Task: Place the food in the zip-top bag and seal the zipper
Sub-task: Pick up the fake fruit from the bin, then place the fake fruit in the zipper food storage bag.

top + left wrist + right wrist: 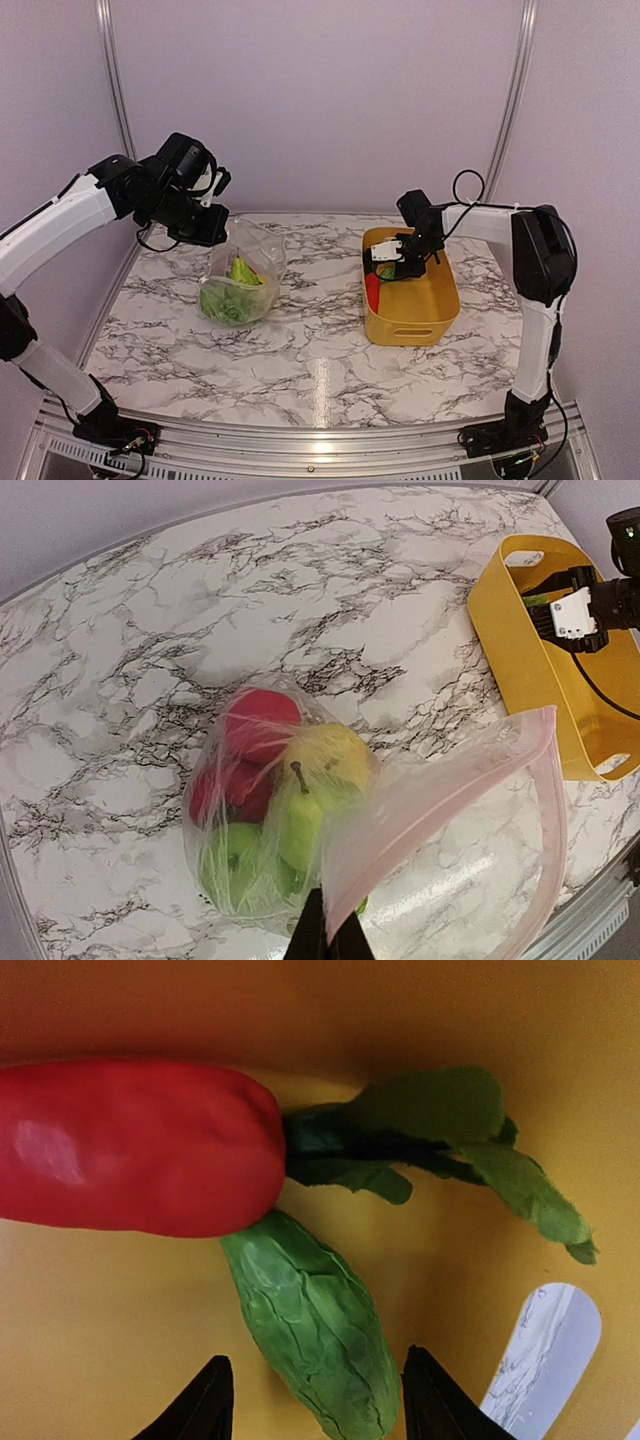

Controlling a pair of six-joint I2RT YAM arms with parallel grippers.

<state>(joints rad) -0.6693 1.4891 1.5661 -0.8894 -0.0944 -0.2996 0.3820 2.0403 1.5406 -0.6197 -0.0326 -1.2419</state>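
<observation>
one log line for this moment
left gripper: shut on bag rim, mouth open | bag: fruit inside | right gripper: open over green vegetable in basket | carrot: in basket

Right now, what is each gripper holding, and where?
The left gripper is shut on the zip-top bag, pinching its mouth edge. The right gripper holds nothing: its jaws stand open over a green leafy vegetable in the yellow basket.

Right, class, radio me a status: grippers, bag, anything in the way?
Left gripper shut on rim of zip-top bag, mouth open. Right gripper open over green vegetable in yellow basket, carrot beside. Fruit already bagged. Nothing in the way.
</observation>
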